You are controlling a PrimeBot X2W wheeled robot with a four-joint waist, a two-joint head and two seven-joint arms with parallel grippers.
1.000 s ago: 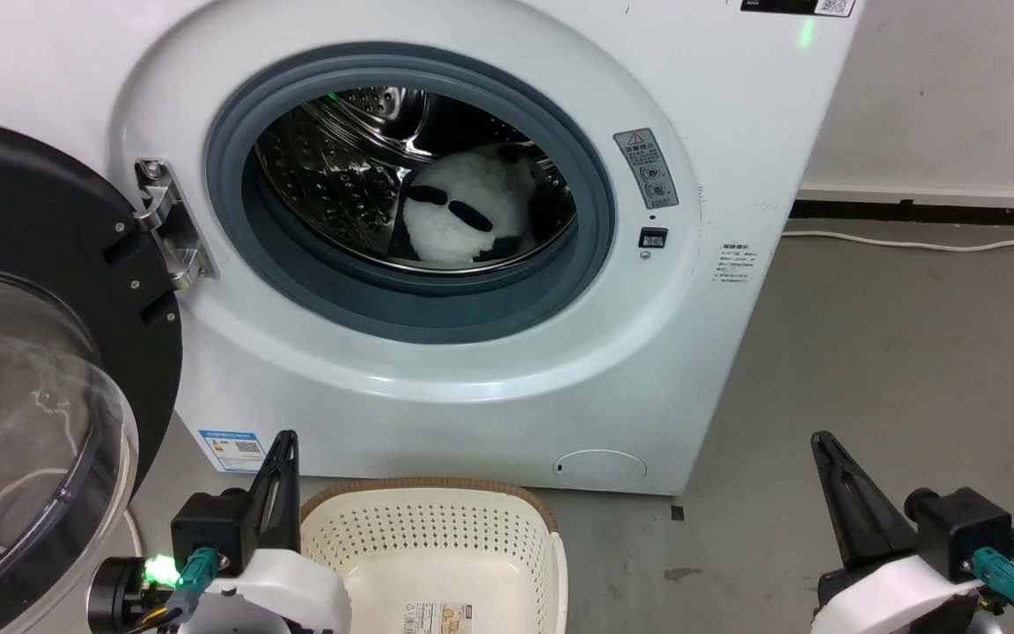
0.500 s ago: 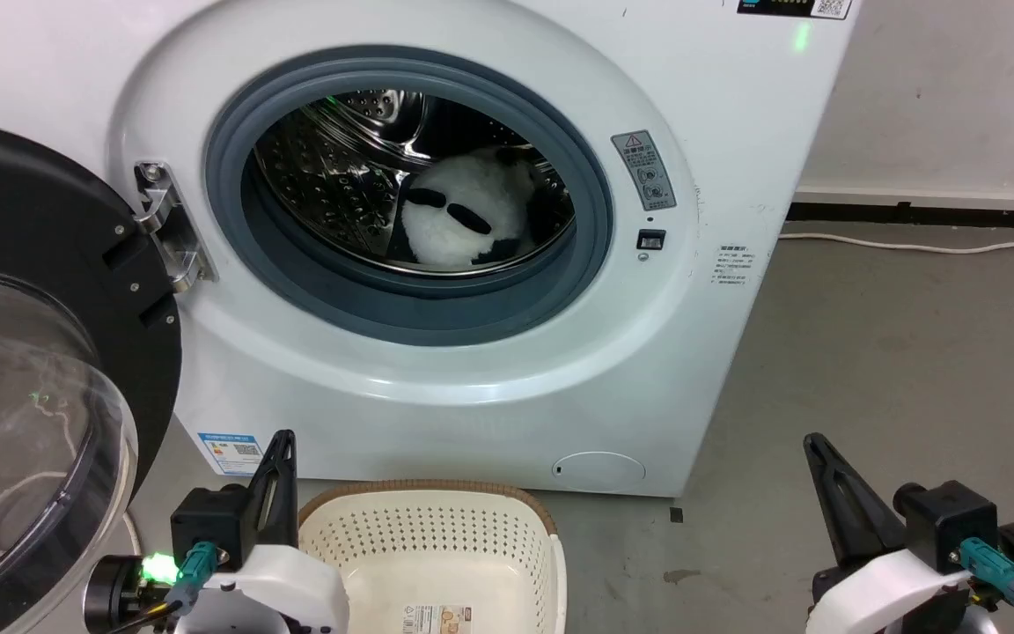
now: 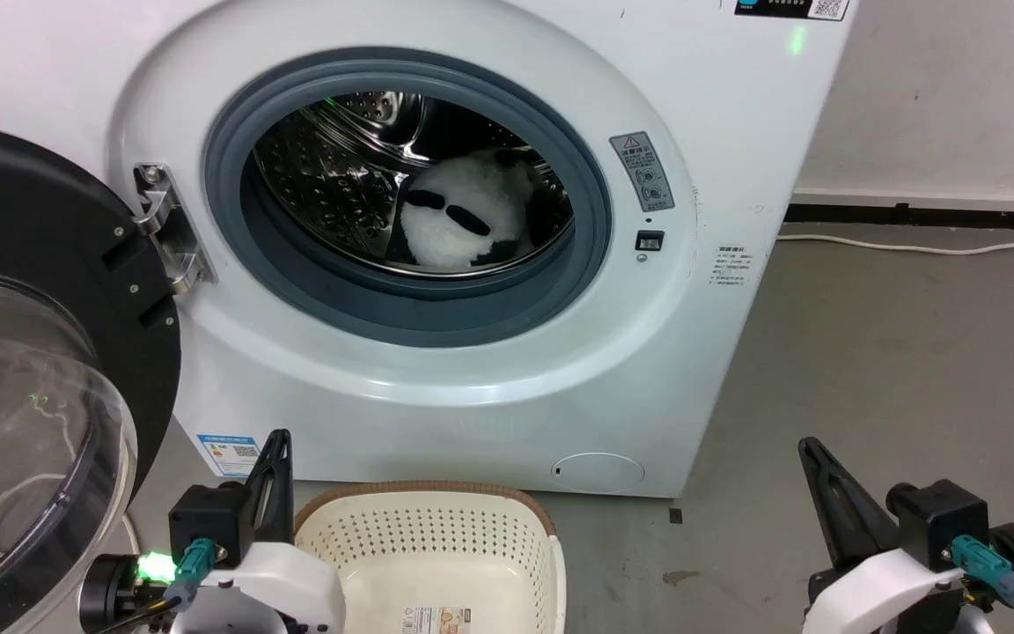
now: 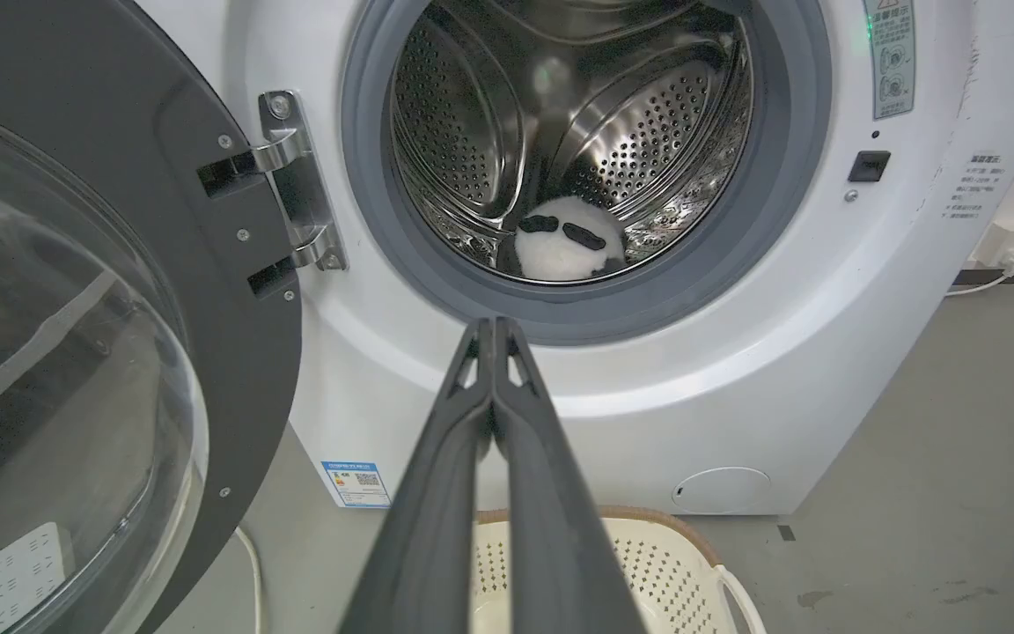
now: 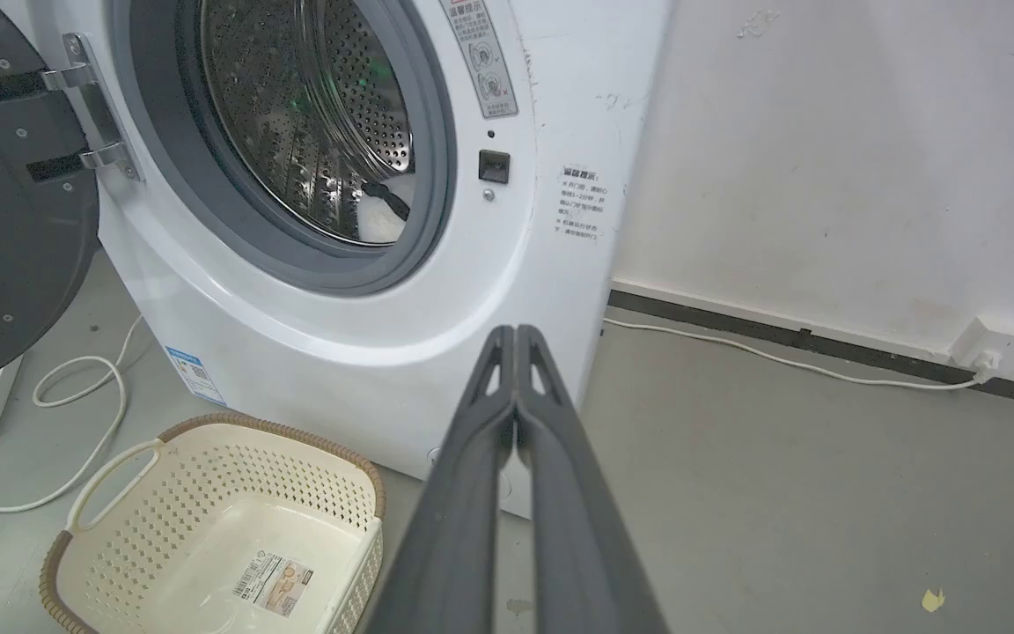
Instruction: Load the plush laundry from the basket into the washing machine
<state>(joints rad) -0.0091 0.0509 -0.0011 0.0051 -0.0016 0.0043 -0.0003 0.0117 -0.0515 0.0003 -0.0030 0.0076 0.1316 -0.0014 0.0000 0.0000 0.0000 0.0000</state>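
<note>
So, in the head view, the fluffy white-and-black panda plush toy [image 3: 459, 220] is sitting inside the perforated steel drum [image 3: 331, 194] of the big white front-loading washing machine [image 3: 472, 387], face toward the opening. The black-framed clear round door [image 3: 49, 352] is hanging wide open on the left. The small cream perforated plastic basket [image 3: 437, 537] with the brown rim is sitting on the grey floor [image 3: 894, 370] right in front of the machine, a paper label [image 3: 437, 619] showing on its bottom. The left pincer [image 3: 276, 449] is hovering just beside the basket's left edge, and the right pincer [image 3: 808, 453] is hanging well off to the right.

In the left wrist view, the left pincer's two dark fingers are pressing flat together, pinching nothing, and aiming at the bottom of the grey rubber door ring [image 4: 648, 308], with the panda lying beyond it at the drum's bottom.

In the right wrist view, the right pincer is pressing together too, gripping nothing, and pointing at the machine's lower front. A white cable [image 5: 780, 361] is running along the foot of the wall [image 5: 824, 132].
</note>
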